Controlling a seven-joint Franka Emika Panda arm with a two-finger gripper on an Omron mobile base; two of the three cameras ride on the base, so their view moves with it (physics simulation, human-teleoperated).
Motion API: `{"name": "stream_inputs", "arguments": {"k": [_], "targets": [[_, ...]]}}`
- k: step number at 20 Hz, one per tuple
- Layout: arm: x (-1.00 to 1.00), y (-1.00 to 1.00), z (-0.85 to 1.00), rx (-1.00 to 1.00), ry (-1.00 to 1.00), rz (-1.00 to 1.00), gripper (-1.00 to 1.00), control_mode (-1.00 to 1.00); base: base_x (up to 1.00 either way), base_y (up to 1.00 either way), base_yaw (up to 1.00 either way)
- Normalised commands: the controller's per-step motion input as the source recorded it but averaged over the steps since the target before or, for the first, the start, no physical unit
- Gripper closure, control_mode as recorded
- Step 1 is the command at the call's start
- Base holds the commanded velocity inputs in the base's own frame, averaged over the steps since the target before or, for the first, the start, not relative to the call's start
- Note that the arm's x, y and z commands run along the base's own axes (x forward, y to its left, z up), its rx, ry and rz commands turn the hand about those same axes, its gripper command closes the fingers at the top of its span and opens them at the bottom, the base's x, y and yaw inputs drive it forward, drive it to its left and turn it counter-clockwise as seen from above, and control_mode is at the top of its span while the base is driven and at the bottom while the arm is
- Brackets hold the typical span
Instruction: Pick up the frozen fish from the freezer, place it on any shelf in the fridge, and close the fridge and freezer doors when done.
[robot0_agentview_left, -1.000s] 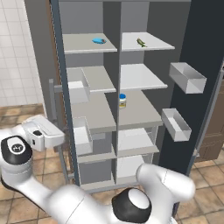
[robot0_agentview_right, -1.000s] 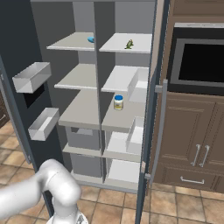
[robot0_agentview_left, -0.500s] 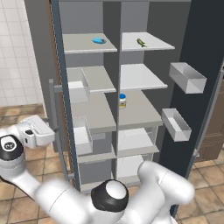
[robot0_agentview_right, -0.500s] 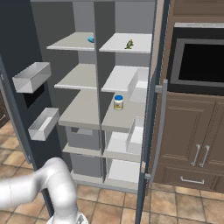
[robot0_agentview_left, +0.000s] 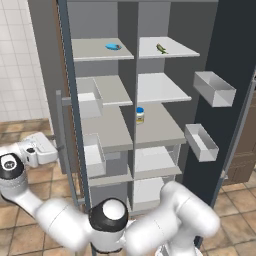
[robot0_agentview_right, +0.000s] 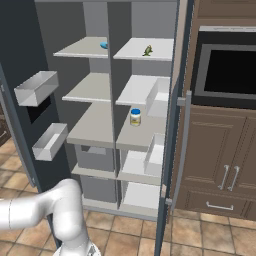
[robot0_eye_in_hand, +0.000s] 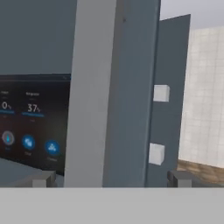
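The tiny green-yellow frozen fish (robot0_agentview_left: 161, 48) (robot0_agentview_right: 147, 50) lies on the top shelf of the right-hand compartment, the fridge (robot0_agentview_left: 162, 87). To its left is the freezer (robot0_agentview_left: 102, 90). Both slate doors stand open. My gripper (robot0_agentview_left: 51, 150) hangs low at the far left, outside the left door (robot0_agentview_left: 64, 75), open and holding nothing. In the hand view the gripper (robot0_eye_in_hand: 111, 179) faces that door's outer face, and the vertical grey handle bar (robot0_eye_in_hand: 89, 96) rises between the two fingertips. A black panel with blue lights (robot0_eye_in_hand: 30, 131) sits left of the bar.
A small blue oval object (robot0_agentview_left: 113, 47) lies on the freezer's top shelf. A yellow jar with a blue lid (robot0_agentview_left: 140, 115) stands on a middle fridge shelf. The right door (robot0_agentview_left: 232, 75) carries grey bins (robot0_agentview_left: 214, 88). A built-in oven (robot0_agentview_right: 230, 70) and brown cabinets (robot0_agentview_right: 220, 160) stand to the right.
The hand has drifted a little to the left, outside the left door, and the arm's elbow has swung left across the bottom. The fish and both doors have not moved.
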Motion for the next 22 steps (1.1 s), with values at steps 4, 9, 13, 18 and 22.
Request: {"name": "stream_inputs", "arguments": {"k": [4,9,13,18,22], "targets": [[0.16,-0.01,-0.18,0.00,0.00,0.00,-1.00,-1.00,0.00,0.00,0.00],[0.14,-0.10,-0.08,0.00,0.00,0.00,-1.00,-1.00,0.00,0.00,0.00],[0.26,-0.23,-0.05,0.00,0.00,0.00,-1.00,-1.00,0.00,0.00,0.00],[0.14,-0.70,0.00,0.00,0.00,0.01,-1.00,-1.00,0.00,0.00,0.00],[0.00,-0.91,0.00,0.01,0.00,0.05,-1.00,-1.00,0.00,0.00,0.00]]}}
